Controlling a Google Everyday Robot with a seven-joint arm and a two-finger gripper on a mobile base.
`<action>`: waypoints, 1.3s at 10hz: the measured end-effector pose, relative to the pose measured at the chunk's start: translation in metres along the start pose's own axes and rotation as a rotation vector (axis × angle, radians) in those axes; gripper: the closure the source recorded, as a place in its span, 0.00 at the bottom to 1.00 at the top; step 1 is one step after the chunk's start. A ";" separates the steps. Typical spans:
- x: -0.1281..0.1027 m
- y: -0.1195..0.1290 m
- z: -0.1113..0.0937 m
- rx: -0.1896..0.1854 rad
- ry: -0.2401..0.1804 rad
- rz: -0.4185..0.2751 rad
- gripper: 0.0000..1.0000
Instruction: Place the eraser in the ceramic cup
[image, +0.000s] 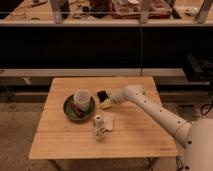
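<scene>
The white ceramic cup stands on a dark green plate at the left middle of the wooden table. A brown stick-like item lies on the plate in front of the cup. The black eraser sits just right of the cup, at the tip of my gripper, lying flat on the table. My white arm reaches in from the lower right. The gripper is right of the cup, about a hand's width from its rim.
A small white bottle-like figure stands near the table's middle front, with a white scrap beside it. The yellowish patch is the gripper's own fingers. Dark shelving with clutter runs behind the table.
</scene>
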 end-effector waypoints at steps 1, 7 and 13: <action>-0.001 -0.001 0.002 0.006 -0.004 0.001 0.37; 0.013 0.006 -0.017 0.026 0.055 0.009 0.95; 0.061 0.001 -0.091 0.095 0.262 -0.041 1.00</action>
